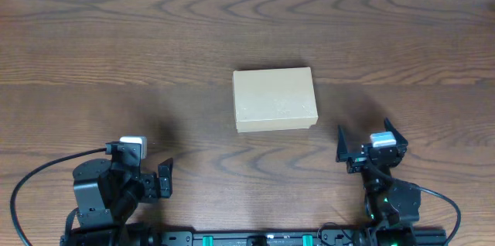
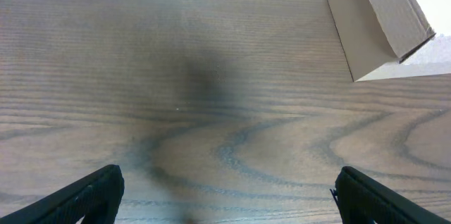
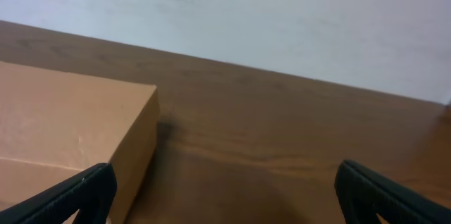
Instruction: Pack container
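Observation:
The container (image 1: 275, 99), a plain tan cardboard box with its lid shut, lies flat at the middle of the wooden table. Its corner shows at the top right of the left wrist view (image 2: 373, 23) and its side at the left of the right wrist view (image 3: 70, 132). My left gripper (image 1: 155, 178) is open and empty near the front left, well short of the box. My right gripper (image 1: 370, 147) is open and empty at the front right, just right of and nearer than the box. Both pairs of fingers show wide apart in the wrist views (image 2: 225, 196) (image 3: 225, 192).
The wooden table (image 1: 93, 60) reaches a pale wall at the back (image 3: 282, 20). Black cables loop from each arm base at the front edge (image 1: 31, 184).

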You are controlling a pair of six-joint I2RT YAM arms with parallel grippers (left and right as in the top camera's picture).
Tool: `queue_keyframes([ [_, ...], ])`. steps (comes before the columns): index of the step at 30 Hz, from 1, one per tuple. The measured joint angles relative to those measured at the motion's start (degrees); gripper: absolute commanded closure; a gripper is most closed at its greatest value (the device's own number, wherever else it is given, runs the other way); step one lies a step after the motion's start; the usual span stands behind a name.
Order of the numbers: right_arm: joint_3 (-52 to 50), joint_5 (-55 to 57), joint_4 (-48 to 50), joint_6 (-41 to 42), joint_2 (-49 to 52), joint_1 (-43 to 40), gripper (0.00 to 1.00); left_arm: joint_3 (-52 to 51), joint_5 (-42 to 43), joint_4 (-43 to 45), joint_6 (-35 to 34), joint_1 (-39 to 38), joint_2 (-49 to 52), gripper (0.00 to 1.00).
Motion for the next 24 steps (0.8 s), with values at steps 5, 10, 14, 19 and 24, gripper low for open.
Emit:
queue_keyframes([
  [5, 0.0, 0.0, 0.0, 0.7, 0.9, 0.0, 0.01, 0.0, 0.0, 0.0, 0.0, 0.0, 0.0, 0.05],
  [10, 0.0, 0.0, 0.0, 0.9, 0.9, 0.0, 0.01, 0.0, 0.0, 0.0, 0.0, 0.0, 0.0, 0.05],
  [14, 0.0, 0.0, 0.2, 1.1, -0.6, 0.1, 0.01, 0.0, 0.0, 0.0, 0.0, 0.0, 0.0, 0.05],
  [19, 0.0, 0.2, 0.1, 1.0, -0.7, 0.5, 0.01, 0.0, 0.0, 0.0, 0.0, 0.0, 0.0, 0.05],
  [24, 0.0, 0.3, 0.1, 1.0, -0.7, 0.5, 0.01, 0.0, 0.0, 0.0, 0.0, 0.0, 0.0, 0.04],
])
